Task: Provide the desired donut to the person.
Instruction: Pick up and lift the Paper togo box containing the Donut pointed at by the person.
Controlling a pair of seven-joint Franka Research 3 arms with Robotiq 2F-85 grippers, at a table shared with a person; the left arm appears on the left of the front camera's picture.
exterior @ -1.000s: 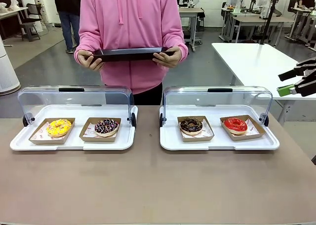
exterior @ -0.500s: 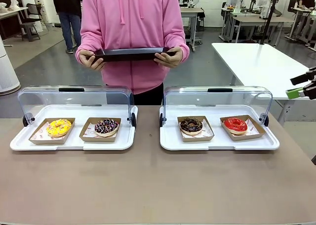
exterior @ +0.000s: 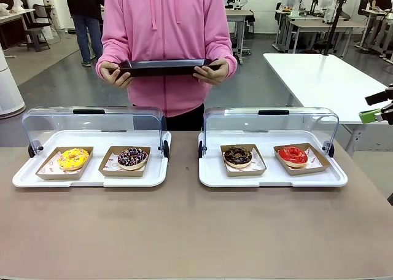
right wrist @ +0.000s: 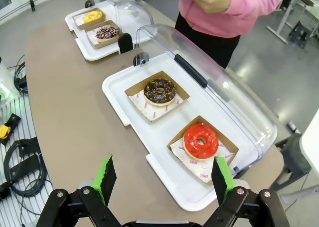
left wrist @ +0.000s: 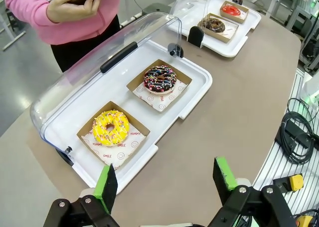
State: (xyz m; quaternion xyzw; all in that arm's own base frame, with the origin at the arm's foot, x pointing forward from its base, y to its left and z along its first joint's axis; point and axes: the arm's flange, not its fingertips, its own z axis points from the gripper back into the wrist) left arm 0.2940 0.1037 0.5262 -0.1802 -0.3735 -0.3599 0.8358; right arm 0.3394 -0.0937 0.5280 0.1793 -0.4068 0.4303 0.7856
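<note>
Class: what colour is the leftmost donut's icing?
The donut is yellow, clearest in the left wrist view.

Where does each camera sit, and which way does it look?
Front view: fixed on the robot's side, facing the person holding a tray; right gripper at right edge.
Left wrist view: on the left arm, looking down past the open left gripper at the yellow donut.
Right wrist view: on the right arm, looking down past that open gripper at the red donut.
Both wrist views share all four donuts.

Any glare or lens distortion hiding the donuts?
Front view: even light, sharp, faint sheen on the left lid. Left wrist view: wide-angle bend along the table edge, yellow donut crisp. Right wrist view: highlight streaks on the right lid, red donut clear.
</note>
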